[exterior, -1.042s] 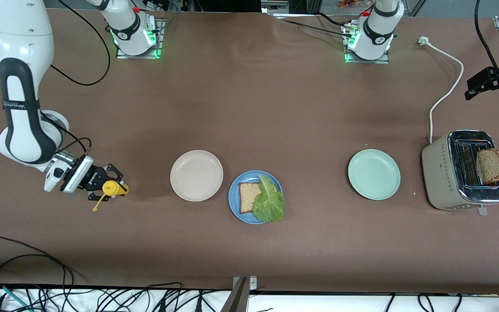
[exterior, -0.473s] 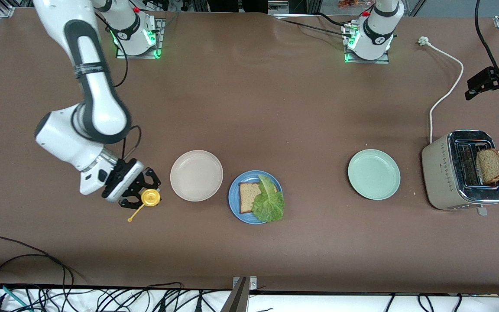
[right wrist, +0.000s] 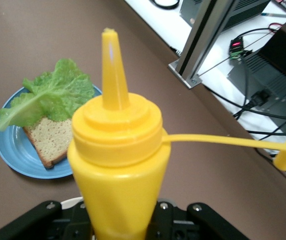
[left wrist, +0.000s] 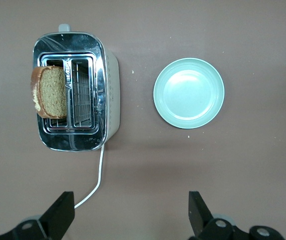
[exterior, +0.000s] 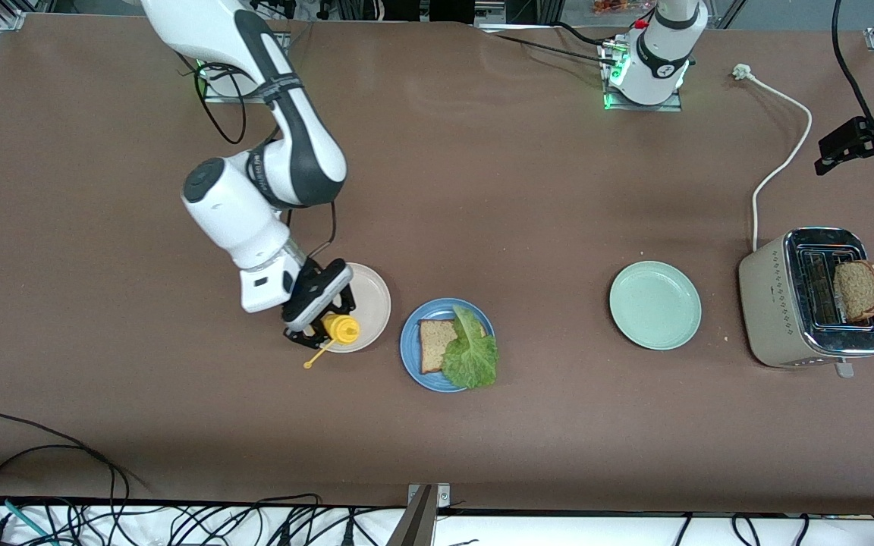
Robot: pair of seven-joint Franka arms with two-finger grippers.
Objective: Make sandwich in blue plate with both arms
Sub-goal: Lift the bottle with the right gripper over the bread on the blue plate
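Right gripper (exterior: pixel 328 327): clamped on yellow mustard bottle (exterior: pixel 342 327), over beige plate (exterior: pixel 367 292). Left gripper (left wrist: pixel 130 220): spread wide, waiting. You should bring the nozzle over the lettuce (exterior: pixel 471 349) on the blue plate (exterior: pixel 412 334), just beside.

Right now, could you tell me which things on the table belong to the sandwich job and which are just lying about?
Part of the job:
- blue plate, holding bread slice and lettuce leaf
- second slice in the toaster
- yellow squeeze bottle, held in the right claw
- left claw, open, waiting

Lying about:
- beige plate
- mint-green plate
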